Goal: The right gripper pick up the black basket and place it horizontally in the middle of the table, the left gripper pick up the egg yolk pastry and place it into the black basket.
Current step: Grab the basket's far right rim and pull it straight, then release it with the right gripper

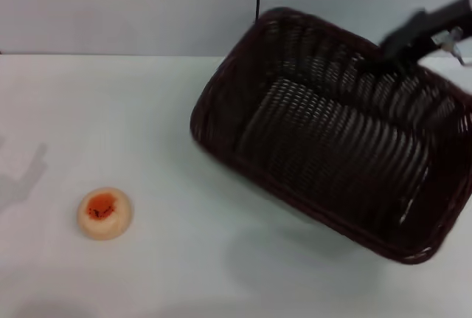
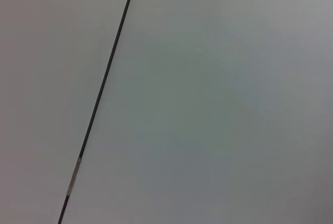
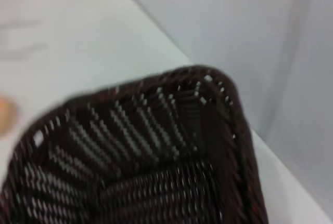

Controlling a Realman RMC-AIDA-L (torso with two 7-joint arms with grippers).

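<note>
Right now we see the black basket [image 1: 332, 163] on the right half of the table [image 1: 184, 259], skewed at an angle, its long sides running diagonally rather than square to the table edge. It looks tilted, far rim higher than the near corner, and a soft shadow sits under its near side; we cannot tell whether it is lifted fully off the surface or still touching.

Our right gripper [image 1: 402, 45] reaches in from the upper right and sits at the basket's far rim, on the right-hand side. It appears to have hold of that rim, fingers closed over the wicker edge, though the picture is blurred there so we only call it apparent. In the right wrist view we look down into the basket [image 3: 156, 156]: openwork sloped walls, one rounded corner, woven floor. The gripper's own fingers do not show there. A beige smudge at that view's edge is too unclear for us to name.

The egg yolk pastry [image 1: 105, 213] lies on the table's left side near the front, well apart from the basket, upright, orange patch facing up. Nothing touches it.

Our left gripper does not show in any view. The left wrist view gives us only a plain pale surface crossed by a thin dark line [image 2: 101, 94].
</note>
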